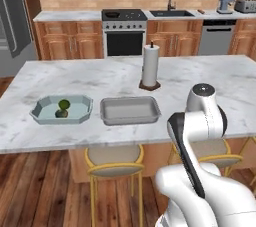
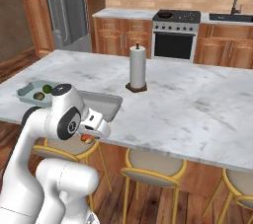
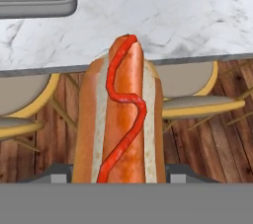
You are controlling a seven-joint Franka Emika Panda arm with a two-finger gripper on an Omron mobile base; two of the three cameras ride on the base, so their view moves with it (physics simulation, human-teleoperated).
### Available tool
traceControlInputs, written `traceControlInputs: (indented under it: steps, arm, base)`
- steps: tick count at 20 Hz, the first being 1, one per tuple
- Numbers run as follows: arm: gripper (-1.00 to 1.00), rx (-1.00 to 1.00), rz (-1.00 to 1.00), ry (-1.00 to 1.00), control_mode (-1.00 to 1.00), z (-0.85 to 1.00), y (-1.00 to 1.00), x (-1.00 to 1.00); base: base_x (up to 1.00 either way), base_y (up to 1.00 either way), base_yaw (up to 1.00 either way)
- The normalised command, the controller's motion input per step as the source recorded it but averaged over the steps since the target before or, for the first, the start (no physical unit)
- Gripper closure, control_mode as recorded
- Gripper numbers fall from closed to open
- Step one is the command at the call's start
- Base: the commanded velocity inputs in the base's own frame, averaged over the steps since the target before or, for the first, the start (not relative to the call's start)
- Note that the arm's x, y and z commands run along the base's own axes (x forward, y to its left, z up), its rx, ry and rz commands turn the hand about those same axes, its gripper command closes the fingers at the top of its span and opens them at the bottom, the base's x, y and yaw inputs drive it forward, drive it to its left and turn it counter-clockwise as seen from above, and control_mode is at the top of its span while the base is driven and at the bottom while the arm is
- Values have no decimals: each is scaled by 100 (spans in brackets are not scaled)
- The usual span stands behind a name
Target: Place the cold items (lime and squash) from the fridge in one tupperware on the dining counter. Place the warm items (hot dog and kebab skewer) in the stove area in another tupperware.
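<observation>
Left base view, left to right. Fridge (image 1: 11,21) at far left edge, doors closed. On marble dining counter (image 1: 90,78), near front edge: light blue tupperware (image 1: 42,108) holding a green lime (image 1: 64,104) and a second small dark-green item beside it, too small to identify. Just to its right, apart from it: grey tupperware (image 1: 129,110), nothing visible inside. Behind that and slightly right: paper towel roll (image 1: 150,66) upright on wooden base. Back wall: stove (image 1: 124,16), then sink (image 1: 171,13), then toaster (image 1: 245,5) at far right. Yellow-framed stools (image 1: 114,160) tucked under counter edge.

Right base view: gripper (image 2: 88,138) low, in front of counter edge, below rim of grey tupperware. Orange-red glimpse of hot dog (image 2: 87,137) under the hand.

Hand view: hot dog in bun, red sauce squiggle along top, standing lengthwise up centre of frame, pinched at its near end between the fingers. Finger tips mostly hidden behind bun. Far end of hot dog overlapping counter edge in view; corner of grey tupperware at upper left. Stool seats and wood floor below.
</observation>
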Motion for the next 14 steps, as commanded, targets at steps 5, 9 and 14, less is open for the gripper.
traceControlInputs:
  steps: [5, 9, 14]
  arm:
    - [100, 0, 0, 0, 100, 0, 0, 0]
    - [100, 0, 10, -1, -100, 0, -4, 0]
    - [100, 0, 20, -3, -100, 0, -1, 28]
  base:
    - [1, -12, 22]
    - [0, -4, 9]
    - [0, 0, 0]
